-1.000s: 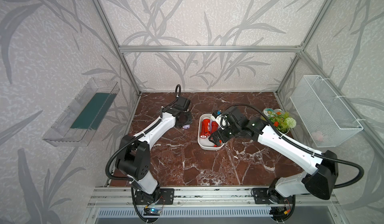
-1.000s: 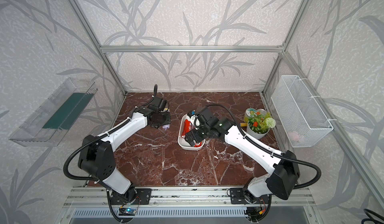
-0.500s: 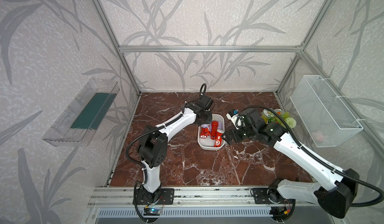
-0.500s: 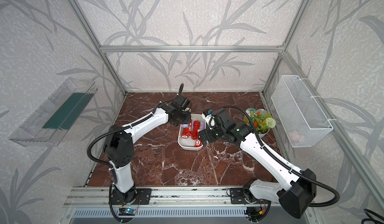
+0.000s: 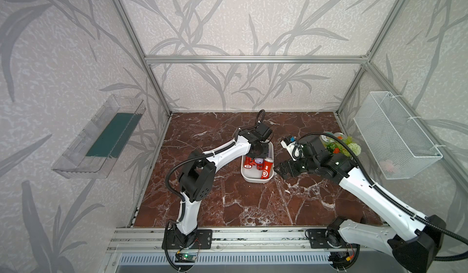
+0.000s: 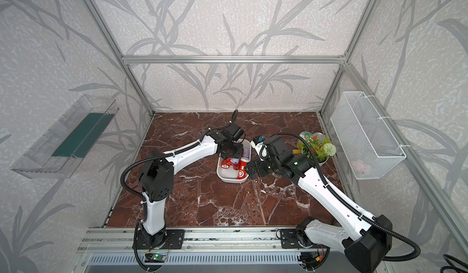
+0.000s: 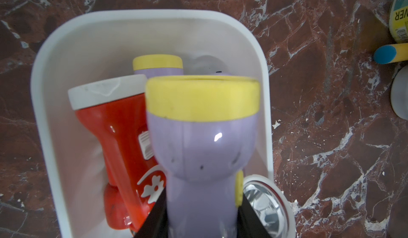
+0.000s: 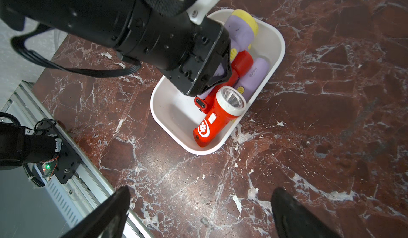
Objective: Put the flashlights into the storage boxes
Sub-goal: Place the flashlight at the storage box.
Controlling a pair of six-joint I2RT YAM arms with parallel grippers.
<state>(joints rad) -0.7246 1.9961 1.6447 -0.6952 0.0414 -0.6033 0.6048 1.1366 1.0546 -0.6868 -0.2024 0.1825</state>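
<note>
Lavender plastic fills the left wrist view: the left gripper [image 7: 202, 219] is clamped on the handle of a purple torch [image 7: 198, 142], its yellow head pointing toward the far end of the white tub [image 7: 39, 93]. The torch hangs above the tub, not yet set down. At least four others already lie inside: two red torches [image 7: 114, 126] beside the held one, a second purple torch [image 8: 254, 75] along the wall, and another red torch [image 8: 220, 113] propped with its shiny lens up against the rim. The right gripper [image 8: 201, 190] stands wide apart and empty over bare marble table [image 8: 331, 137], just beside the tub.

Judging from this, the tub is crowded, and that is the main danger. If the purple torch is let go onto round bodies instead of flat floor, it may roll, settle crooked, or tip across the rim onto the table. Pushing it down to seat it could lever the propped red torch out, since its head already rests at rim height. A light tub could also skid on smooth stone if the fingers drag sideways while opening. The two arms are near each other here, so a careless lift-out by the left could brush the right one. The flower pot [image 5: 342, 146] sits well clear.
</note>
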